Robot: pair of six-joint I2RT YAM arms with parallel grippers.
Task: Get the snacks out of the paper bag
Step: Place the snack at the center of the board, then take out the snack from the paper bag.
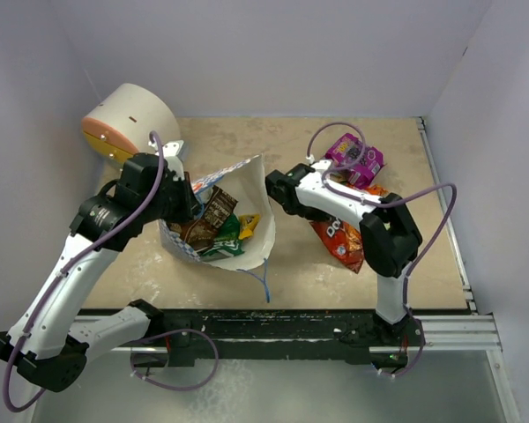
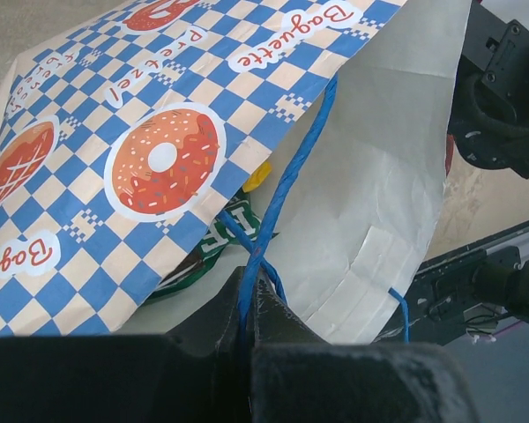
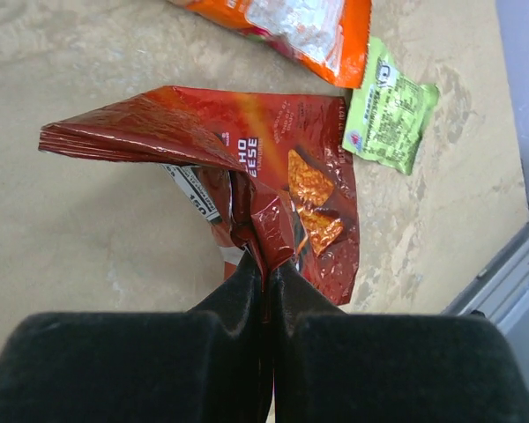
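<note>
Paper bag sits tilted, its mouth gaping upward.

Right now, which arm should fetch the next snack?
Probably right: left end effector is shut on the chequered white paper bag's blue cord handle; right end effector holds only a red foil Doritos bag.

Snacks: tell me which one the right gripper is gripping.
The red Doritos bag, pinched by the right gripper, jaws shut; the orange packet and light-green packet lie free.

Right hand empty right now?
No, the right hand is pinched shut on the crumpled lower edge of the red Doritos bag.
</note>
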